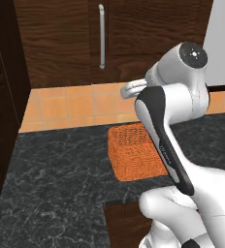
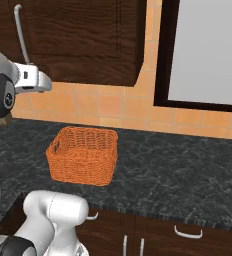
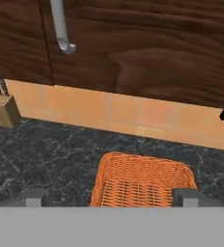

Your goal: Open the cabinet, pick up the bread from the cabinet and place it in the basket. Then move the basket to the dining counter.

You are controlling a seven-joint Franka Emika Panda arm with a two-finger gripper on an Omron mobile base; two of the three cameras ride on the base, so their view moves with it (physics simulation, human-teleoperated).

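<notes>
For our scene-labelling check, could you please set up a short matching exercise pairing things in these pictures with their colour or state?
Column one:
1. cabinet
2. basket
3. counter
4. knife block

Column two:
A. black, marbled
B. orange, woven, with nothing inside
C. light wood, standing against the tiled wall
D. dark brown, door shut

Pairs: 1-D, 2-B, 3-A, 4-C

We see a dark brown wood-grain cabinet (image 1: 61,38) with a silver handle (image 1: 102,36). The basket (image 2: 83,155) is orange with a woven mesh pattern. The surface (image 2: 178,170) is black, veined in grey marble. The wall tiles (image 2: 118,107) are pale orange. A knife block (image 3: 2,110) is tan.
</notes>
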